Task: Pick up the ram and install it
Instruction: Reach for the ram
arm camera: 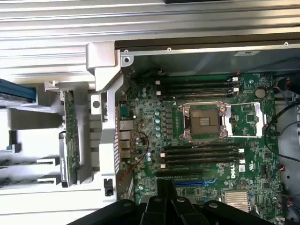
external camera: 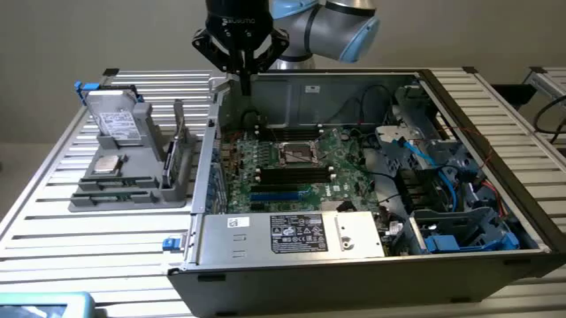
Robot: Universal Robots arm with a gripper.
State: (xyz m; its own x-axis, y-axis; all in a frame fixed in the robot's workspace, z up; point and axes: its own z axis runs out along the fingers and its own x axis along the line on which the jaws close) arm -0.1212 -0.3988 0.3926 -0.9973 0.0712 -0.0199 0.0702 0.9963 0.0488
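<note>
The gripper is seen with its fingers pressed together and nothing held between them, poised above the motherboard near a back corner of the open computer case. The ram is found outside the case, just beside its side wall, where it is stood on its long edge in a slot of the gray holder; it has not yet been lifted. The black memory slots inside the case are seen to be unfilled. The stick is judged to be light and stiff, so little force should be needed, but it is thin and could be cracked or bent if it were twisted in the slot. Its chips and the contact edge seated in the holder are judged delicate and are best left untouched. A hold is best taken across the two flat faces near the middle of the exposed upper edge, so that the stick is kept level and is drawn straight out of the holder without being tipped.
</note>
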